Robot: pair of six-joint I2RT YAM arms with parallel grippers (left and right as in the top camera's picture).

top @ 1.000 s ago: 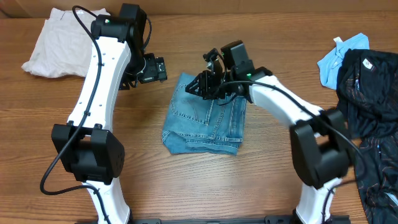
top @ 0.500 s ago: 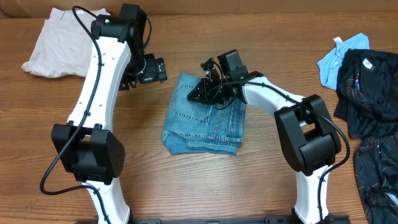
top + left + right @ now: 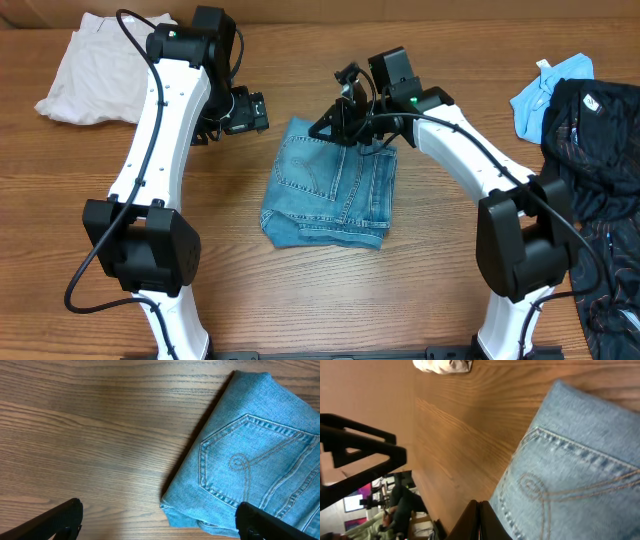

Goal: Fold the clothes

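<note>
The light-blue jeans (image 3: 330, 190) lie folded into a compact rectangle in the middle of the table, a stitched back pocket facing up. They also show in the left wrist view (image 3: 250, 460) and the right wrist view (image 3: 580, 475). My right gripper (image 3: 335, 128) is shut and empty, and hovers over the far edge of the jeans; its fingertips (image 3: 479, 520) are pressed together. My left gripper (image 3: 255, 110) is open and empty, left of the jeans' far-left corner, with its fingers (image 3: 160, 522) spread wide above the wood.
Cream-beige trousers (image 3: 95, 65) lie crumpled at the far left and show in the right wrist view (image 3: 442, 365). Black garments (image 3: 600, 150) and a small bright-blue cloth (image 3: 550, 90) lie at the right edge. Bare wooden table (image 3: 400, 290) surrounds the jeans.
My right gripper has lifted off the jeans and pulled back toward their far edge. The jeans and my left arm have not moved.
</note>
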